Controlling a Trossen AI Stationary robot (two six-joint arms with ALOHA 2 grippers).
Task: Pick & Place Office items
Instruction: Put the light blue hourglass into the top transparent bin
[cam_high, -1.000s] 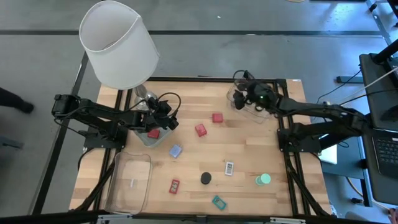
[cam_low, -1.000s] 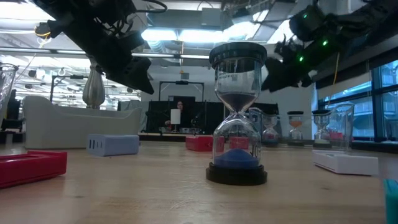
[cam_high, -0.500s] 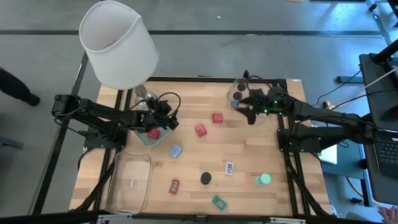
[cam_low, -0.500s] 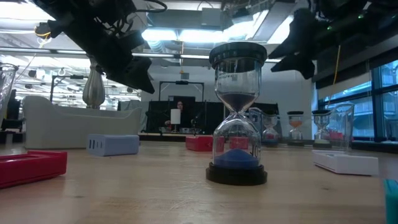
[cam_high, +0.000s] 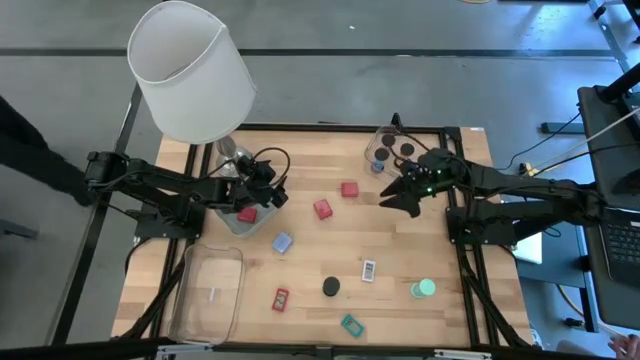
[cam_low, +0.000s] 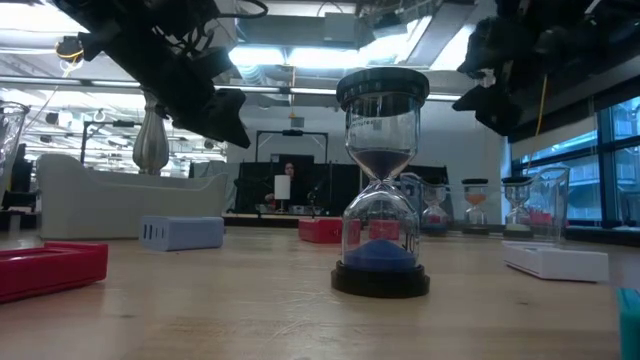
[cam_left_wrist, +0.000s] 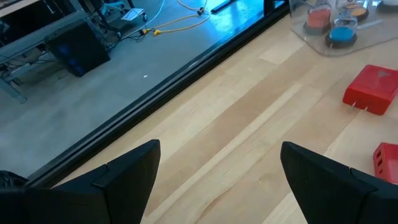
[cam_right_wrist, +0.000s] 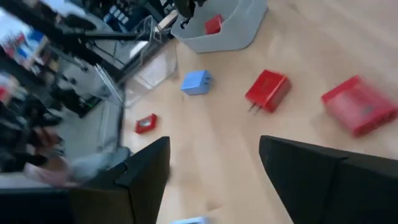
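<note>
1. Risk lies mostly with the right gripper (cam_high: 392, 198), seen from above beside the clear tray (cam_high: 380, 140) at the far right that holds dark-capped hourglasses (cam_high: 381, 155); its fingers (cam_right_wrist: 144, 178) stand spread with nothing between them, and a swing toward the red blocks (cam_high: 349, 189) could, it is judged, clip that tray.
2. Left gripper (cam_high: 277, 194) is held spread and empty over the grey bin (cam_high: 236, 223) with a red piece (cam_high: 246, 214) inside; a low descent might knock the lamp (cam_high: 190, 70).
3. Loose items are scattered well apart across the wood table (cam_high: 400, 250): a blue block (cam_high: 282, 242), a dark cap (cam_high: 331, 287), a green disc (cam_high: 425, 288).
4. Only the low view reveals that cap as a standing hourglass (cam_low: 381, 185), easily toppled; from above it is read as a flat disc.
</note>
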